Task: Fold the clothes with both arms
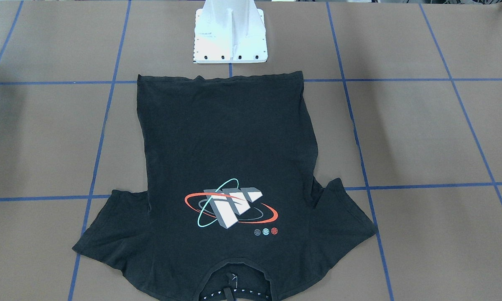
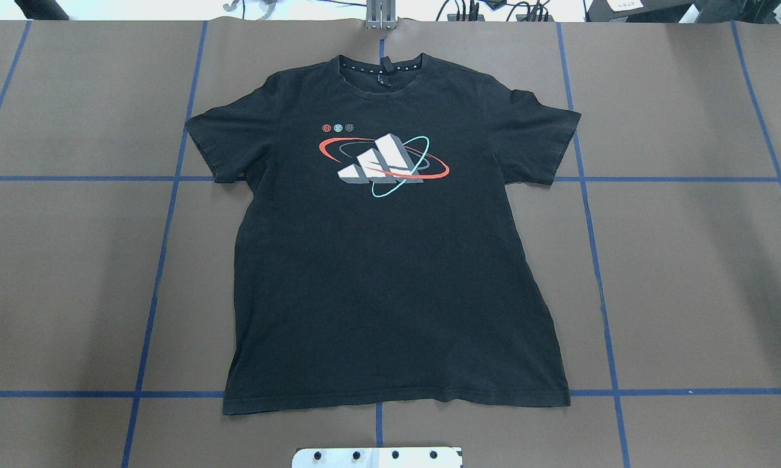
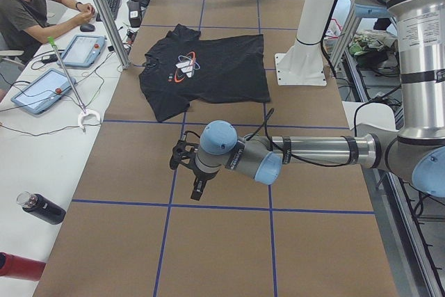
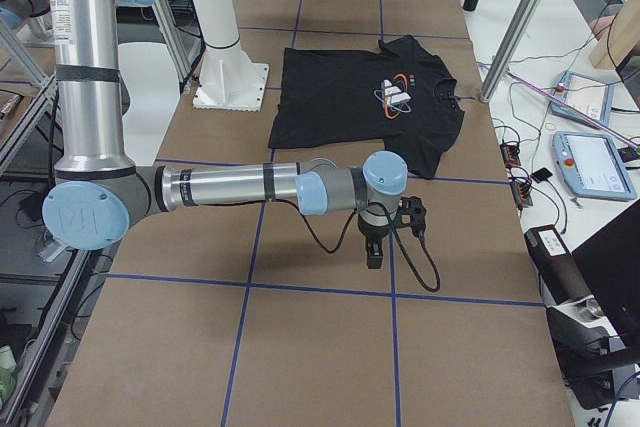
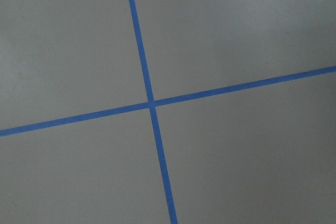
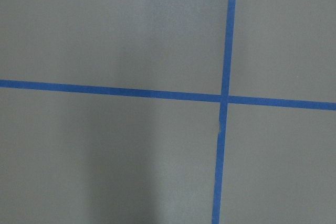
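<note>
Noting, nearest in the left-end view, the left arm (image 3: pixel 313 149) stretching level over the brown worktop (image 3: pixel 222 248), with the left gripper (image 3: pixel 196 187) pointing down above a blue tape line (image 3: pixel 167 227). Reporting the jaws there as impossible to judge, spread or pressed together, from this angle.

Finding the same layout from the opposite end: the right arm (image 4: pixel 220 187) reaching out level, the right gripper (image 4: pixel 373 252) hanging over bare worktop, the jaws likewise impossible to judge. Showing, in both wrist views, only worktop and 2 crossing tape lines.

Locating the black T-shirt (image 2: pixel 390 273) beyond each arm, at mid-worktop and well apart from both grippers. Lying flat and unfolded, graphic side up.

Reading outward from the robot in the overhead view:
- Finding the hem (image 2: pixel 397 403) nearest the white mounting base (image 2: pixel 377 457), close but not touching.
- Finding the grey-white, red and cyan orbit graphic (image 2: pixel 383 162) on the chest, with 3 small round marks (image 2: pixel 338 128) just beside it.
- Finding 2 short sleeves (image 2: pixel 221 140) spreading to either side.
- Finding the collar (image 2: pixel 380 68) toward the operators' edge.

Noting, farthest in the left-end view, a person (image 3: pixel 28 8) sitting at a side desk (image 3: pixel 21 144) carrying 2 tablets (image 3: pixel 42 90).
</note>
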